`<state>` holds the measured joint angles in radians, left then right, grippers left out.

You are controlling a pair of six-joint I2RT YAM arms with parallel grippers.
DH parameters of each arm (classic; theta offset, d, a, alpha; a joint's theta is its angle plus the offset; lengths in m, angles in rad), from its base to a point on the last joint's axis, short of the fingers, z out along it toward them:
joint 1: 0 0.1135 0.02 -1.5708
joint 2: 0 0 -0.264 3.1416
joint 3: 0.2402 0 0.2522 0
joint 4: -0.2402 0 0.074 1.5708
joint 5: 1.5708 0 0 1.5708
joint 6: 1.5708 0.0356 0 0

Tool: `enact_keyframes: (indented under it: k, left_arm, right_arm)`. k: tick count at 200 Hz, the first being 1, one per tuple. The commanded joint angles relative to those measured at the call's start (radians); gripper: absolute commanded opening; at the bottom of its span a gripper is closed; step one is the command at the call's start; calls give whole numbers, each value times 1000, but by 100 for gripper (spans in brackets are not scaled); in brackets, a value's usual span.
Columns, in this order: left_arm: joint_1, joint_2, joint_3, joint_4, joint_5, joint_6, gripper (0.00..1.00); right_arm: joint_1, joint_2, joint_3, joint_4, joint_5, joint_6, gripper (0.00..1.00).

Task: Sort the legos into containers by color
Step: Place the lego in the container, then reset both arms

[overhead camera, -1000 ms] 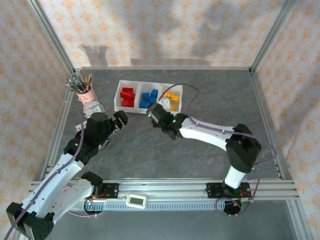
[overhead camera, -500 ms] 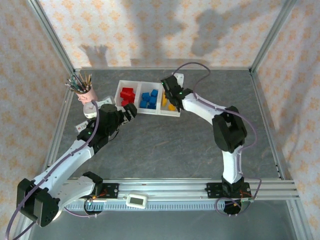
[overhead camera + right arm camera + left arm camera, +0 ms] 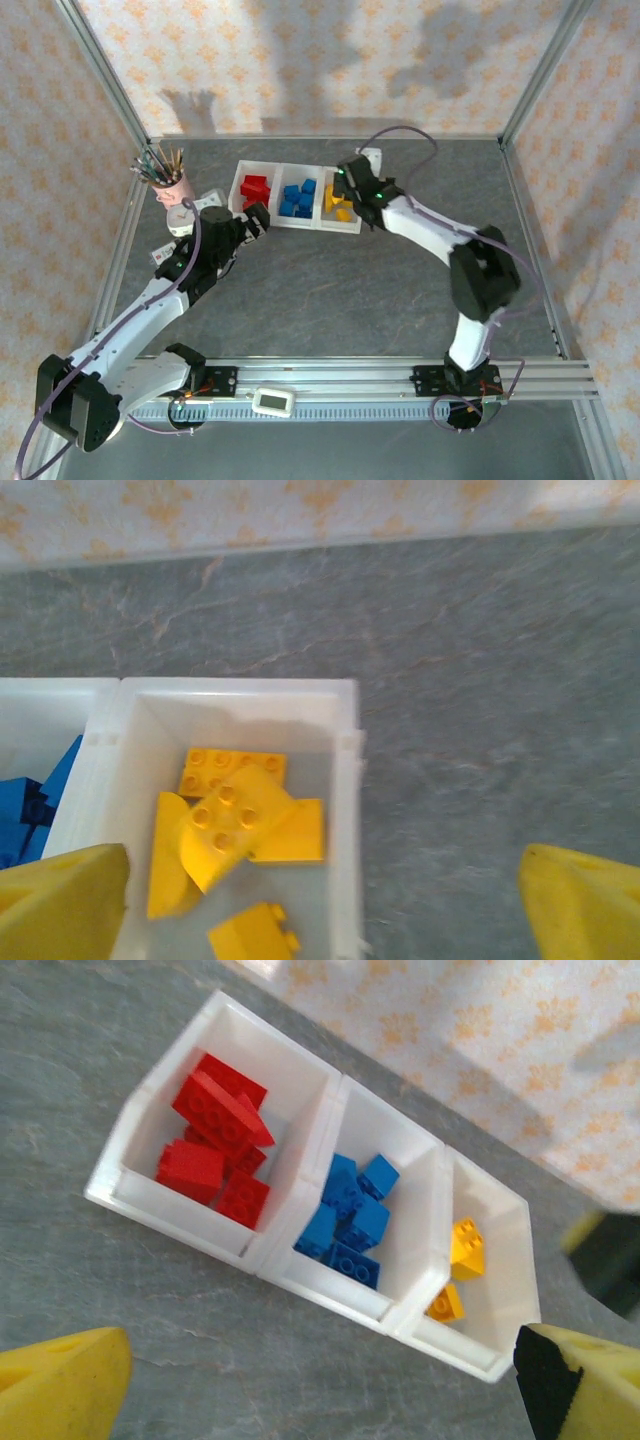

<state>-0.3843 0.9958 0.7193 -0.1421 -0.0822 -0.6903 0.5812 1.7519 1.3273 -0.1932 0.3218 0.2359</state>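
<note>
Legos [image 3: 350, 1220] sit sorted in the containers [image 3: 170, 1228]: red left, blue middle, yellow right. Left tool [image 3: 260, 217] and right tool [image 3: 320, 905] both wide, empty. Bricks likely light, rigid, slick; pinch flat sides.

The grey table [image 3: 330, 290] carries a white three-compartment tray [image 3: 310, 226] and pink pencil cup [image 3: 172, 188].

tray [image 3: 170, 1222]: three compartments | red legos [image 3: 215, 1130] left | blue legos [image 3: 350, 1220] middle | yellow legos [image 3: 465, 1250] right
</note>
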Motion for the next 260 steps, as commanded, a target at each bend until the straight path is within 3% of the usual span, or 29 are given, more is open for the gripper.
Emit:
enact_keyframes:
  k: [1,30,51,70,85,124,143,167,186,200,214,233,260]
  left_arm:
    - [32,-43,-55,54,-100,83,99]
    - [84,-59,-125,131,-264,168,99]
    - [141,-27,-157,194,-414,196,99]
    - [169,7,-235,369,-527,289,99]
    - [195,43,-317,562,-569,376,99]
    - [232,220,-491,1108,-426,591,99]
    - [234,316,-535,1314,-330,677,99]
    - [276,467,-566,1533,-249,709,100]
    - [325,570,-587,1686,-160,689,100]
    - [332,525,-572,1575,-103,686,100]
    - [335,542,-541,1549,-85,693,100]
    - [363,531,-502,1442,-91,648,100]
    - [364,535,-541,1525,-179,619,100]
  right_arm:
    - [-45,-194,-170,114,132,22,100]
    - [-160,-424,-478,304,234,12,100]
    - [-288,-505,-664,469,257,-9,100]
    - [-388,-514,-788,610,293,-28,100]
    - [-466,-493,-875,749,233,-50,100]
    - [-530,-350,-973,1076,61,-154,100]
    - [-544,-284,-955,1130,-55,-160,100]
    - [-541,-256,-969,1176,-149,-209,100]
    - [-541,-279,-1121,1419,-202,-230,100]
    - [-541,-244,-1162,1545,-221,-242,100]
    - [-537,-237,-1084,1394,-223,-246,100]
    - [-537,-236,-1096,1416,-225,-246,100]
    - [-529,-232,-1097,1427,-246,-265,100]
